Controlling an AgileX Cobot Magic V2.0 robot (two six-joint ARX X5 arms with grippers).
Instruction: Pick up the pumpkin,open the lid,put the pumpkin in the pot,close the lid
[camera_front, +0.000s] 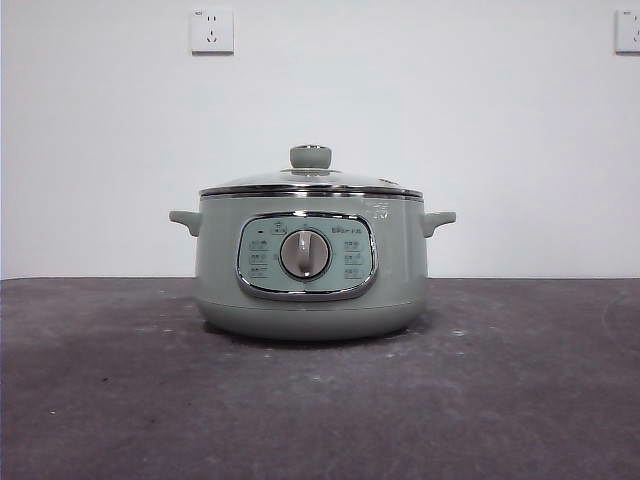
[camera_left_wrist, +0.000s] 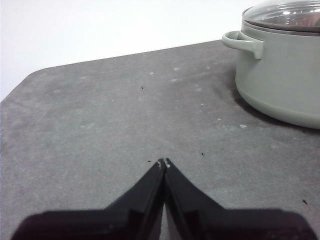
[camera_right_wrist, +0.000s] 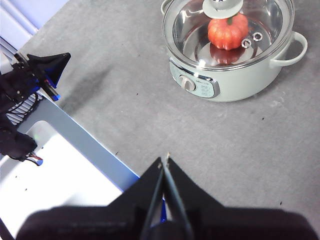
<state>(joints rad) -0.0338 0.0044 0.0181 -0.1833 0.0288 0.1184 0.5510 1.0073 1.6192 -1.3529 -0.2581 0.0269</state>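
Note:
The sage-green pot stands in the middle of the dark table, its dial facing the front camera. The glass lid with its green knob sits closed on the pot. Through the glass in the right wrist view, the orange pumpkin lies inside the pot under the lid. My left gripper is shut and empty, low over the table to the side of the pot. My right gripper is shut and empty, high above the table's edge, well away from the pot.
The other arm's black gripper shows near the table's edge in the right wrist view, above a white and blue base. Two wall sockets hang on the white wall behind.

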